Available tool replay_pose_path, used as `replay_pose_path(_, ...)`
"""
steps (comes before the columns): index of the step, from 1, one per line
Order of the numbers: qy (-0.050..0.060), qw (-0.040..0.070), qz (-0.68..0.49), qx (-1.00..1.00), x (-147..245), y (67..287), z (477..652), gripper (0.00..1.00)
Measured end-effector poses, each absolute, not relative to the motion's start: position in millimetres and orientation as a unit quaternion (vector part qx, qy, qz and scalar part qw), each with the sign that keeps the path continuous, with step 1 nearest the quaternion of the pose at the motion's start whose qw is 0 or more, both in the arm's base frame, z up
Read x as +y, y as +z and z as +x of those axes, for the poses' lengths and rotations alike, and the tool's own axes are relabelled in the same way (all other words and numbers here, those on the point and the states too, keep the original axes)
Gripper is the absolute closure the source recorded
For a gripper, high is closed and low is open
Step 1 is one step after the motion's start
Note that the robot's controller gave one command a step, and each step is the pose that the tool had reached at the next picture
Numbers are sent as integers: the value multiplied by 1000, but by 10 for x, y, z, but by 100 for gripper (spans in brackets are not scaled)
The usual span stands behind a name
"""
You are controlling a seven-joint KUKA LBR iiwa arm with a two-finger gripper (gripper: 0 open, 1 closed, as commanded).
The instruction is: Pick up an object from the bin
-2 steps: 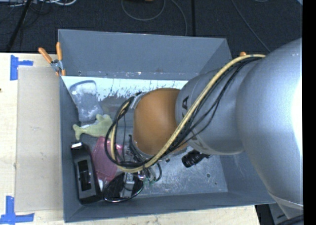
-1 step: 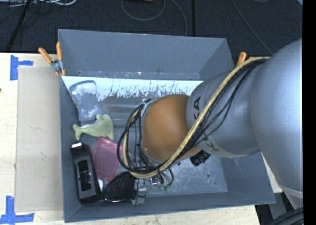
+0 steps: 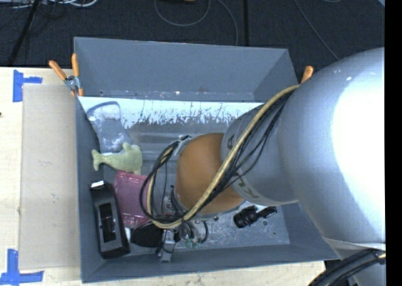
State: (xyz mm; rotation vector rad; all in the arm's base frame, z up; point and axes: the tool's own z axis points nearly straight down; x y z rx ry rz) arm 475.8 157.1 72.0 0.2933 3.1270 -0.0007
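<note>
Hiding whether the jaws are open, the orange cover (image 3: 201, 171) hangs beside a pink cup (image 3: 130, 198) and black box (image 3: 107, 220).

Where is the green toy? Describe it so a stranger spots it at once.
Look along the left side of the grey bin. Between the clear plastic cup at the back and the pink container lies the green toy. It alone is pale yellow-green, with an animal-like outline.
</note>
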Motion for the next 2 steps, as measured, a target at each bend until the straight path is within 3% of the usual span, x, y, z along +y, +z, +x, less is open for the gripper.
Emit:
replay_pose_path(1,-2,-4,5,1000,1675,702,4729,100)
replay_pose_path(2,-2,-4,5,1000,1674,702,4729,100)
